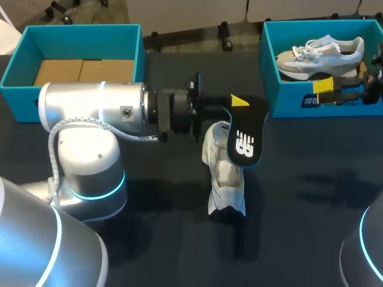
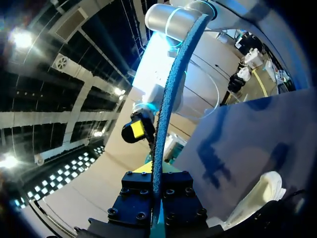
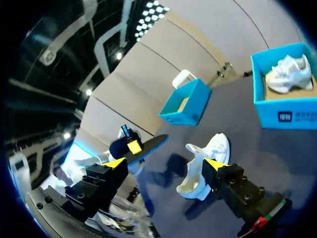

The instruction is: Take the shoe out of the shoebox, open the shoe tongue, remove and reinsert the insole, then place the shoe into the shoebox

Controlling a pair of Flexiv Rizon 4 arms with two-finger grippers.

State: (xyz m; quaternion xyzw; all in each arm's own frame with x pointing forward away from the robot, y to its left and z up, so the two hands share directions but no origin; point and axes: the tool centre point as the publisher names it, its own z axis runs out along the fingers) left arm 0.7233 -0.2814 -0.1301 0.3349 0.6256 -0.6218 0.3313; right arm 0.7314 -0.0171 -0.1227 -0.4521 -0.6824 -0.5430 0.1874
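Insole [image 1: 244, 143]: black, white logo mark, blue speckled edge. Shoe [image 1: 224, 179]: white, cream lining. 10 o'clock shoebox [image 1: 134, 54]: teal, brown cardboard [image 1: 84, 70] inside. 2 o'clock shoebox [image 1: 287, 104]: teal; second shoe [image 1: 320, 51] white-grey. Table [image 1: 161, 203]: black. Left gripper [image 1: 237, 103] tip: yellow.

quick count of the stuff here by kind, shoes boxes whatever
white shoes: 2
teal shoeboxes: 2
black insole: 1
total: 5
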